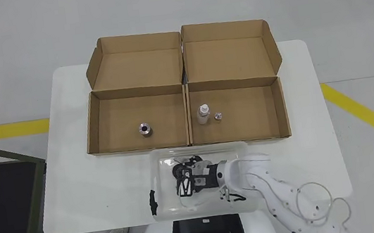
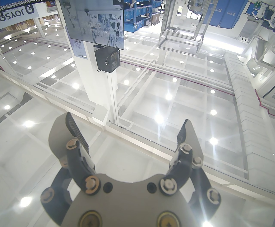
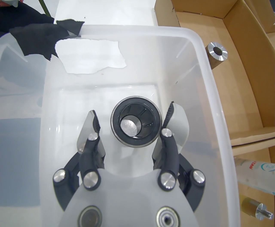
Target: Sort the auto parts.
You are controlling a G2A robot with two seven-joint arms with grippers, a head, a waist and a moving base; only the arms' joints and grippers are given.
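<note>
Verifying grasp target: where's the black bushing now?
In the right wrist view, the black bushing stands upright in the clear bin, between the open fingers of the right gripper.

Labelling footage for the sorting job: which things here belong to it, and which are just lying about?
Part of the job: clear bin, black sleeve in it, open right gripper around it, left box with metal spacer, right box with white part and small stud.

Lying about: torn black scrap at the bin's rim, yellow floor line, dark rack.
</note>
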